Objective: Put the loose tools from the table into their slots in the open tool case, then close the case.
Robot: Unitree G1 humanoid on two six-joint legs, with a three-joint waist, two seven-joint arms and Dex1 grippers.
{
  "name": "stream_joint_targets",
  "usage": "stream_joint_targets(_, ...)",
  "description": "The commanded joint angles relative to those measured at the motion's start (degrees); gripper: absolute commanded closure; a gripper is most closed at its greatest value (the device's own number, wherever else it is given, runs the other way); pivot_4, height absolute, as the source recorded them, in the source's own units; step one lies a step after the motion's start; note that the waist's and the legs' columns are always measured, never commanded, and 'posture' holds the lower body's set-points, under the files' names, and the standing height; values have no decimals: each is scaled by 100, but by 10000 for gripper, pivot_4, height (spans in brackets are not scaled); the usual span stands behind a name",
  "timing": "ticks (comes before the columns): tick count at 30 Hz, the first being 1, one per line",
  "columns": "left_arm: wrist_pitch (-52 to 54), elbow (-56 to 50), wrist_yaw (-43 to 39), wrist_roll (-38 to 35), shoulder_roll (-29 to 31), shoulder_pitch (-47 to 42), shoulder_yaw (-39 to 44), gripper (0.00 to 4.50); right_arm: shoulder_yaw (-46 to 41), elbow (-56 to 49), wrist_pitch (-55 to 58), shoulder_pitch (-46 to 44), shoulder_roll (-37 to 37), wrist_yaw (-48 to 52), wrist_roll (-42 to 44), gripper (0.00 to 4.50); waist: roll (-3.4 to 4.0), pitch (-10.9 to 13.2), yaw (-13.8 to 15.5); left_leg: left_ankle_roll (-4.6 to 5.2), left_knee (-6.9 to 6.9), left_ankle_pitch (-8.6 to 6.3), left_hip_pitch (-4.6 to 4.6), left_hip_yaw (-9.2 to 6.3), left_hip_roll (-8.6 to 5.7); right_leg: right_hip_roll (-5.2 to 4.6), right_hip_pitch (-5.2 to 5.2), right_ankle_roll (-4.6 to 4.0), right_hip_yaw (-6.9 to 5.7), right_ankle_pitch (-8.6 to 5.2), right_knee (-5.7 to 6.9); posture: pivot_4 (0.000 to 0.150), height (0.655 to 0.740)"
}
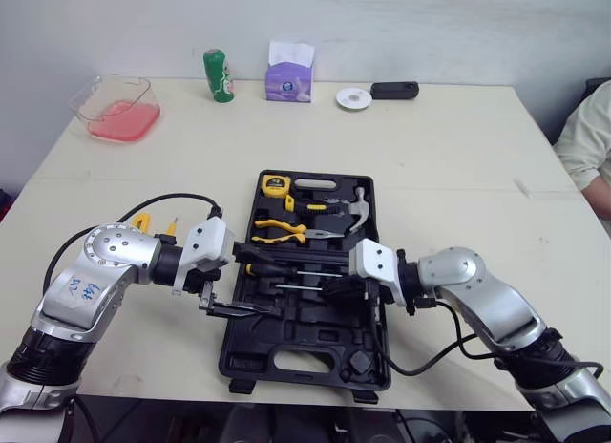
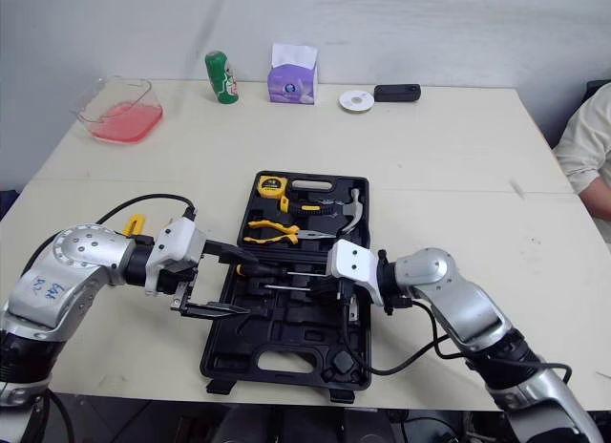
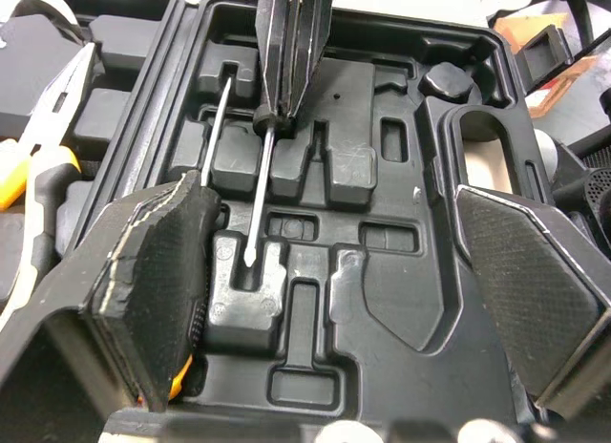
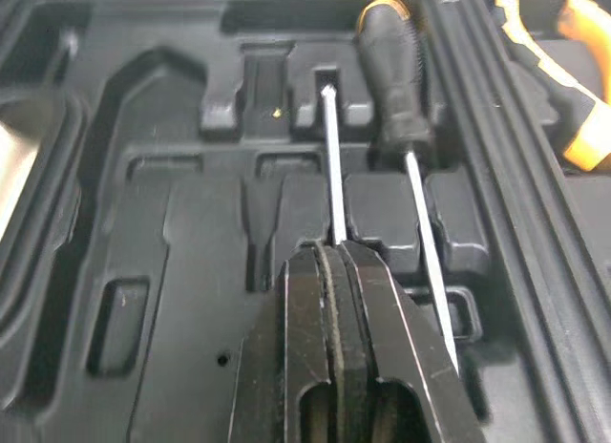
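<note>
The black tool case point(image 1: 305, 352) lies open at the table's front centre. Its far half holds a yellow tape measure point(image 1: 276, 184), yellow-handled pliers point(image 1: 277, 231) and a hammer point(image 1: 360, 212). Two screwdrivers lie side by side across the near half. My right gripper point(image 4: 334, 252) is shut over, not around, the handle of one screwdriver point(image 4: 330, 157), whose tip rests in a moulded slot. The other screwdriver point(image 4: 393, 71), black-handled, lies next to it. From the case's left side, my left gripper point(image 1: 272, 283) stands open, its pads point(image 3: 153, 290) straddling both shafts.
A small yellow tool point(image 1: 143, 221) lies on the table behind my left arm. At the far edge stand a pink-filled clear tub point(image 1: 119, 114), a green can point(image 1: 219, 75), a tissue box point(image 1: 289, 75), a white disc point(image 1: 353, 98) and a black device point(image 1: 394, 90). A person's sleeve point(image 1: 587, 137) is at the right.
</note>
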Motion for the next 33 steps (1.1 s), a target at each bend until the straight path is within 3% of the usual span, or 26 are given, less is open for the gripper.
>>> stream_joint_targets(1, -51, -128, 37, -7, -26, -64, 77, 0, 440, 495, 698, 248, -43, -381, -581, 44696, -20, -17, 0, 0, 0, 0, 5, -1, 0, -2, 6, -1, -1, 0, -1, 1500, 7244)
stream_joint_targets(6, 6, -154, 109, -24, -49, -53, 101, 0, 230, 272, 796, 371, 37, -546, -337, 44696, -40, -37, 3, -3, -25, -6, 95, -5, 1, -13, 102, -7, -3, -4, -24, 1500, 7244)
stream_joint_targets(11, 283, -154, 438, -203, -129, 107, 335, 0, -890, -325, 738, 470, 466, -575, 729, 44696, -36, -33, 3, -8, -25, -9, 79, -15, 3, -17, 91, -9, -13, -5, -25, 1500, 7244)
stream_joint_targets(14, 783, -254, 819, -701, -259, 533, 940, 0, -1795, -812, 1062, 591, 306, -499, 1480, 35150, 3, -5, -22, -7, -24, -9, 54, -13, 1, -20, 64, -6, -11, -3, -23, 1500, 7244)
stream_joint_targets(17, 1539, -612, 952, -1545, -144, 1281, 1829, 0, -3079, -1209, 1425, 943, -360, -216, 2273, 20050, 14, 3, -2, -7, -23, -10, -6, -13, 3, -16, -4, -6, -14, -3, -12, 1500, 7244)
stream_joint_targets(21, 1814, -506, 1342, -1735, -106, 2105, 2890, 0, -4348, -1050, 1669, 1542, -1171, -49, 2588, 440, 14, 4, 10, -8, -25, -9, -24, -17, 4, -15, -14, -6, -23, -4, -24, 1500, 7244)
stream_joint_targets(26, 1852, 534, 1394, -1549, -9, 3391, 4726, 0, -5932, -13, 1131, 3067, -2034, 571, 1916, 440, 13, 4, 1, -5, -27, -10, -7, -13, 0, -18, 2, -7, -19, -4, -31, 1500, 7244)
stream_joint_targets(33, 839, 2662, 1332, -749, 539, 4103, 5860, 0, -6904, 1498, 494, 3679, -2310, 638, 1414, 440, 11, 7, 1, -4, -26, -9, 2, -5, 2, -17, 0, -38, -12, -12, -34, 1500, 7244)
